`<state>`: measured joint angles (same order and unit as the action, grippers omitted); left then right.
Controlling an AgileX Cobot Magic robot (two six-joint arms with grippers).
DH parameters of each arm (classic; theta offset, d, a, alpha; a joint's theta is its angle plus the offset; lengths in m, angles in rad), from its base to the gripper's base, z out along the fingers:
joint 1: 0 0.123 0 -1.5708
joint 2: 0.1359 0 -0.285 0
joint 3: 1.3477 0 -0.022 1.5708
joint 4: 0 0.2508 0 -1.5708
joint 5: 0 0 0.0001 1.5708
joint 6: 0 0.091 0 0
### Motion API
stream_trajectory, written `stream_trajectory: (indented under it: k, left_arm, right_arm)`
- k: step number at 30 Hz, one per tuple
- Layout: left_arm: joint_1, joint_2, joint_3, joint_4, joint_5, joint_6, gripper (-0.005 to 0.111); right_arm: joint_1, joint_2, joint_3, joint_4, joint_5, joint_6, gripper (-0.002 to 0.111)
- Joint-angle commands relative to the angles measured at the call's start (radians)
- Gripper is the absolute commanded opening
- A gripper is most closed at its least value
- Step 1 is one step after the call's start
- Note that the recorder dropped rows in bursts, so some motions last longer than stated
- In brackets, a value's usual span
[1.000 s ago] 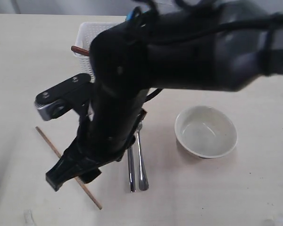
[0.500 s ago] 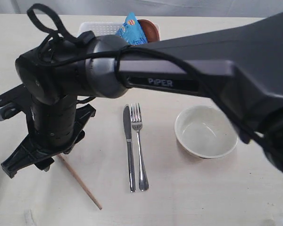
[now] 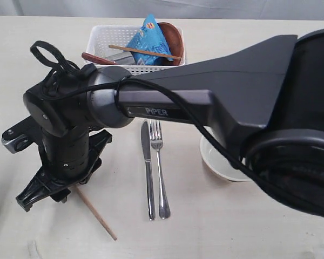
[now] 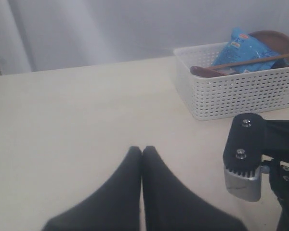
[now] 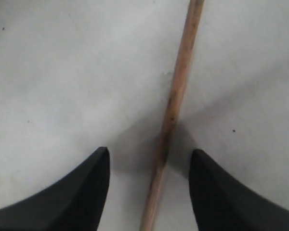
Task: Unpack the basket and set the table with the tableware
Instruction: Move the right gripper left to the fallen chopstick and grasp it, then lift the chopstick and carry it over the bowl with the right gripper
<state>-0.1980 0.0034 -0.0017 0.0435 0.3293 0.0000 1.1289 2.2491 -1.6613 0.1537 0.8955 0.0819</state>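
STEP: chopstick placement, judged | chopstick [image 5: 176,96] lies on table [image 3: 216,232] at 8 o'clock | right gripper [image 5: 149,150] fingers apart, straddling it | left gripper [image 4: 142,150] fingers together, empty | ADVICE: close the right fingers on the chopstick, to grip and shift it | basket [image 3: 100,40] at 12 o'clock holds second chopstick [image 3: 146,52].

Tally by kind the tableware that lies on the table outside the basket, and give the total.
Chopstick: 1
Knife: 1
Fork: 1
Bowl: 1
Total: 4
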Motion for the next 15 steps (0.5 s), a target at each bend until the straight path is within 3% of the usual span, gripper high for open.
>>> stream_trajectory:
  k: [1, 9, 15]
  left_arm:
    - [0.002, -0.003, 0.002, 0.005, -0.003, 0.000, 0.000]
    - [0.002, -0.003, 0.002, 0.005, -0.003, 0.000, 0.000]
    - [0.002, -0.003, 0.002, 0.005, -0.003, 0.000, 0.000]
  right_arm:
    - [0.004, 0.020, -0.006, -0.024, -0.003, 0.006, 0.041]
    - [0.004, 0.032, -0.006, -0.028, 0.067, -0.066, 0.000]
    - [0.004, 0.017, -0.006, -0.166, 0.190, -0.089, 0.000]
